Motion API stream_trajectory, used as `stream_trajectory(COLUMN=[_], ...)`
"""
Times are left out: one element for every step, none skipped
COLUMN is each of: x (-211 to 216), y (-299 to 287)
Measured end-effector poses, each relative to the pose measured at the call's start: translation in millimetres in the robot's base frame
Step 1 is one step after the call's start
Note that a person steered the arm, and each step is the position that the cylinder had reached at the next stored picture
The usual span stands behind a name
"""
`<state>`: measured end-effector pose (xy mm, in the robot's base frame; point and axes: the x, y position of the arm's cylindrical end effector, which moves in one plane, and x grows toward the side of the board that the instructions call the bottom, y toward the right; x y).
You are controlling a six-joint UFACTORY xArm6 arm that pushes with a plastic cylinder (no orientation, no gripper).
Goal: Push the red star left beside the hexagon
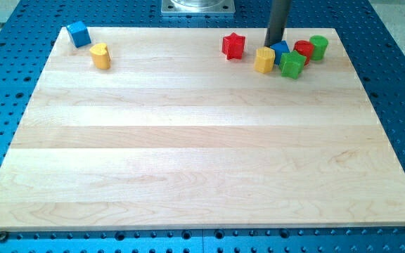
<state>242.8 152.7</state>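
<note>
The pale wooden board (pixel 202 140) is the largest thing before me, lying on a blue perforated table (pixel 399 105) and filling most of the view, with a grey metal base plate (pixel 198 7) at the view's top edge. My rod (pixel 279 20) comes down near the board's far edge, and my tip (pixel 273 43) ends just above a cluster of blocks; I have no jaws to spread or press together, only this plain rod, and it pinches nothing. Just to the view's left of my tip, a short way apart from it, sits the red star (pixel 233 46), standing clear of the others. Just below my tip and slightly to the view's left lies the yellow hexagon (pixel 264 60), so the star is already on the hexagon's left with a small gap between them. Right beside my tip on the view's right is a blue block (pixel 281 49), its shape partly hidden, touching the hexagon. Further to the view's right come a green star-like block (pixel 292 65), a red cylinder (pixel 304 49) and a green cylinder (pixel 318 47), packed close together. Far off to the view's left of my tip, near the board's corner, rest a blue cube (pixel 79 34) and a yellow block (pixel 100 56) just beside it.
</note>
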Motion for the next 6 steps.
stream_trajectory(x=[0,4,38,0,-15,5], y=[-83,-156,-201,-133,-100,-83])
